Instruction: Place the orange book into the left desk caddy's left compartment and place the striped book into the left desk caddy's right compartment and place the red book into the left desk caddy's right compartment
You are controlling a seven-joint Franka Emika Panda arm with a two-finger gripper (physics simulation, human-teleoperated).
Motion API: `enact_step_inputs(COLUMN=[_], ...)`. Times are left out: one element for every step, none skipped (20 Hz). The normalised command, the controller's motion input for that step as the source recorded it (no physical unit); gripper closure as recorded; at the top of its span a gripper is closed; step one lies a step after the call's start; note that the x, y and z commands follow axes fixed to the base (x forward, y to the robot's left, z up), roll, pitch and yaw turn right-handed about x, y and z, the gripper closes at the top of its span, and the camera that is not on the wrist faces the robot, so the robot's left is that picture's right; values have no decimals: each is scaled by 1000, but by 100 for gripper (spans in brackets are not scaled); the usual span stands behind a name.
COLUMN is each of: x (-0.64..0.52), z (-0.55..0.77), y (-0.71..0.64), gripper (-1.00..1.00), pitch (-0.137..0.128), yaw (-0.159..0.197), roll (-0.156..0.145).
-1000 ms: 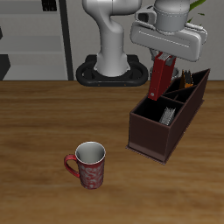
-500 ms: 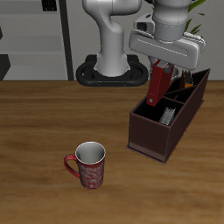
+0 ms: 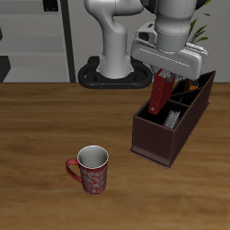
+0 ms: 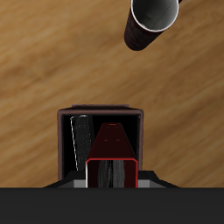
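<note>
The gripper (image 3: 163,72) is clenched on the top end of the red book (image 3: 161,92), which hangs down from it, a little tilted, directly over the left desk caddy (image 3: 157,137). The book is thick and dark red, with a pale page edge. In the wrist view its lower end points into the right compartment (image 4: 127,140), the large square section, beside the striped book (image 4: 82,137) that already stands there. The orange book (image 3: 190,90) sits farther along the caddy, in the narrow section. A red mug (image 3: 91,170) stands well apart from the caddy.
</note>
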Motion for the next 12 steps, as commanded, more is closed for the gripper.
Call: enact_step_inputs(x=[166,-63,66,155,52,-48,-9,-16,6,-20,10,26], z=[-420,3,-150,-406,-160,-68,-194,-134,-129,-81,-86,-66], y=[233,-17,34,100,41,3,38,51,-15,-25,15,21], gripper=[100,100,100,100,100,100,100,100,100,100,100,100], pitch=[27,0,19,73,26,-6,-15,-14,36,-2,-16,-2], yaw=[48,0,3,-21,-7,8,8,19,-13,-21,8,19], roll=[53,0,-9,1,2,1,-10,-1,12,-20,-24,0])
